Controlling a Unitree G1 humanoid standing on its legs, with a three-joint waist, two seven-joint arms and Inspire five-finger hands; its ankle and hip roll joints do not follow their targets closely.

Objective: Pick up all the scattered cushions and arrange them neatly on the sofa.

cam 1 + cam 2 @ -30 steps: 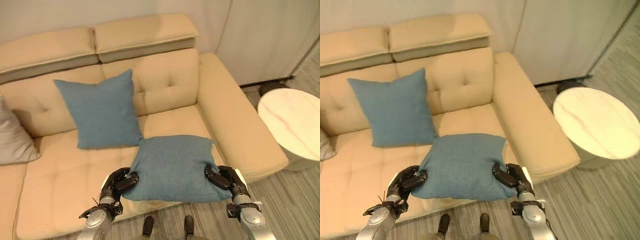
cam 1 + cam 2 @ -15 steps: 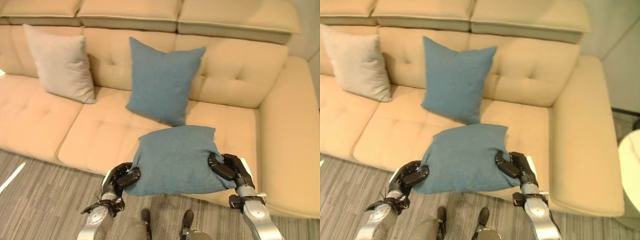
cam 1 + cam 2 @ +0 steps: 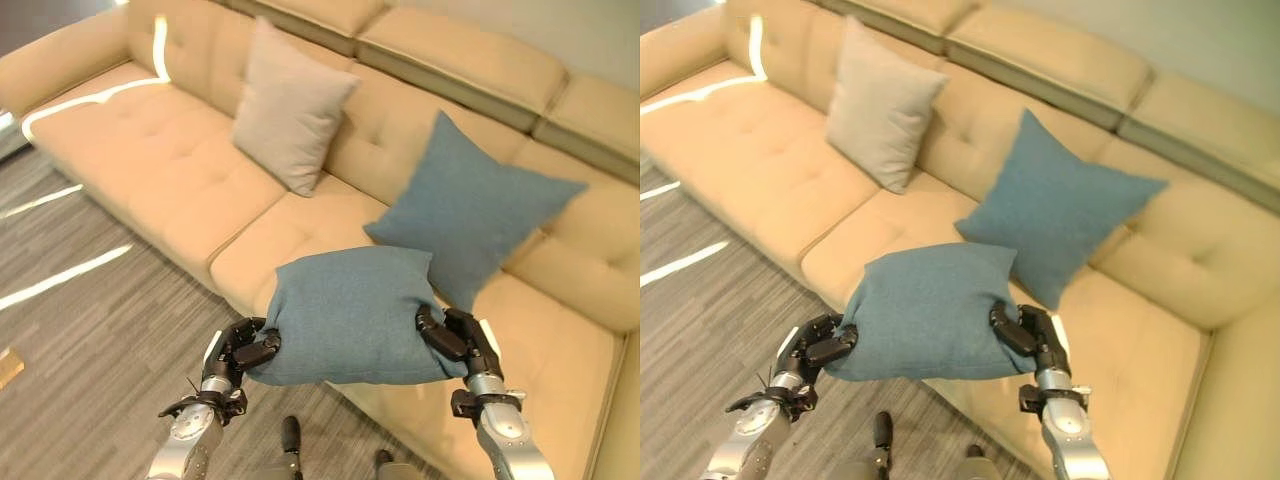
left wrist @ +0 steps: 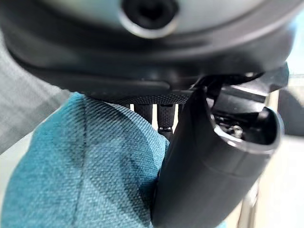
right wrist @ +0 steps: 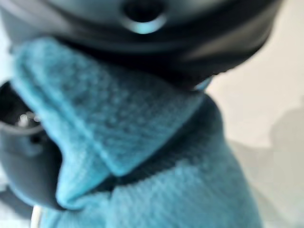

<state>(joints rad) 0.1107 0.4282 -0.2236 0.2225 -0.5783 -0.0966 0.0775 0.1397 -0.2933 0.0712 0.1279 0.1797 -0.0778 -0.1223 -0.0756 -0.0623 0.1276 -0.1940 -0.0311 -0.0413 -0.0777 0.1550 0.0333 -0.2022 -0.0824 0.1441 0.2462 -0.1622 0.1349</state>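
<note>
Left wrist view: left hand (image 4: 209, 166) has its thumb pressed into blue fabric, fingers curled behind it, so it's clamped on the held blue cushion (image 3: 350, 315). Right wrist view: right hand (image 5: 28, 142) pinches a fold of the same fabric, also clamped.

Left eye view: left hand (image 3: 240, 352) grips the cushion's lower left corner, right hand (image 3: 458, 338) grips its right edge. 2 hands, 1 cushion, held flat between them and off the ground. Its near edge hangs over the grey striped floor (image 3: 90, 340), its far part is over the front edge of the sofa (image 3: 150, 170). Cannot tell whether its underside touches the seat.

Sofa is a long tan tufted piece running diagonally across the view, with headrest sections along the top of the back. 2 cushions are already on it:
- second blue cushion (image 3: 475, 225), propped on its bottom edge against the backrest, just behind the held one. The held cushion overlaps its lower edge in view.
- beige cushion (image 3: 290, 115), leaning on the backrest further along to the left, well apart from the blue pair.

Seat section left of the beige cushion has bright light streaks on it. Same streaks run across the floor at left. Small tan object (image 3: 8, 368) lies on the floor at the left edge, too small to identify.
</note>
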